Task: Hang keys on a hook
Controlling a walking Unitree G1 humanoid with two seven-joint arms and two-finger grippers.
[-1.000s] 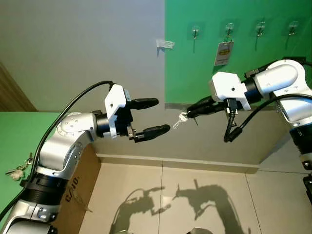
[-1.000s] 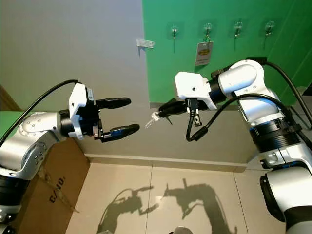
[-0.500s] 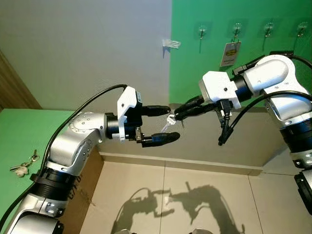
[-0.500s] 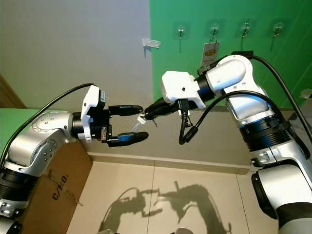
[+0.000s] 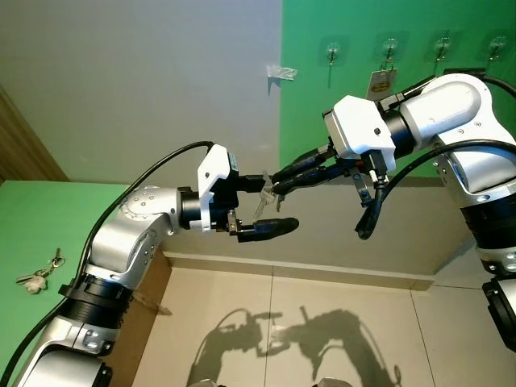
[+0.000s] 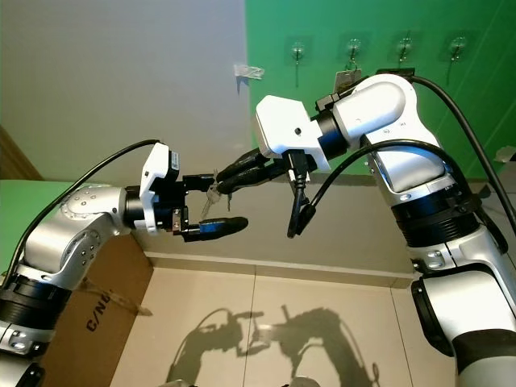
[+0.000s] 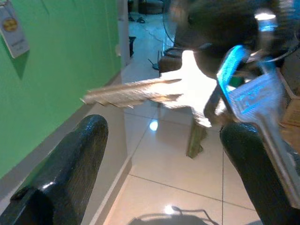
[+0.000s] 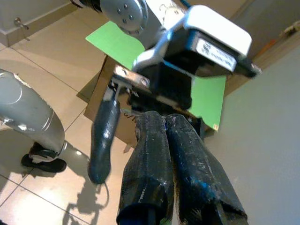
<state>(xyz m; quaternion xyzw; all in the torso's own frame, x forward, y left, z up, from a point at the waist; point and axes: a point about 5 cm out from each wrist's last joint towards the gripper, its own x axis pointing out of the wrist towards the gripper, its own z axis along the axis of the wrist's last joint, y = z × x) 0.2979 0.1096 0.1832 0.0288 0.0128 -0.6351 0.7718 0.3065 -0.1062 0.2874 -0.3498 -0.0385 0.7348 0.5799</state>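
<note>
Silver keys [image 5: 264,199] between left tool [image 5: 268,204] fingers

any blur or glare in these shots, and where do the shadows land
Left wrist view: the keys are overexposed to a white glare and soft, the left gripper's fingers blurred at close range. Right wrist view: fairly sharp on the right gripper. Eye views: crisp, both arms' shadows cast on the glossy floor tiles.

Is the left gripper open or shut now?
Open: the left gripper has its fingers spread apart, with the keys between them.
</note>
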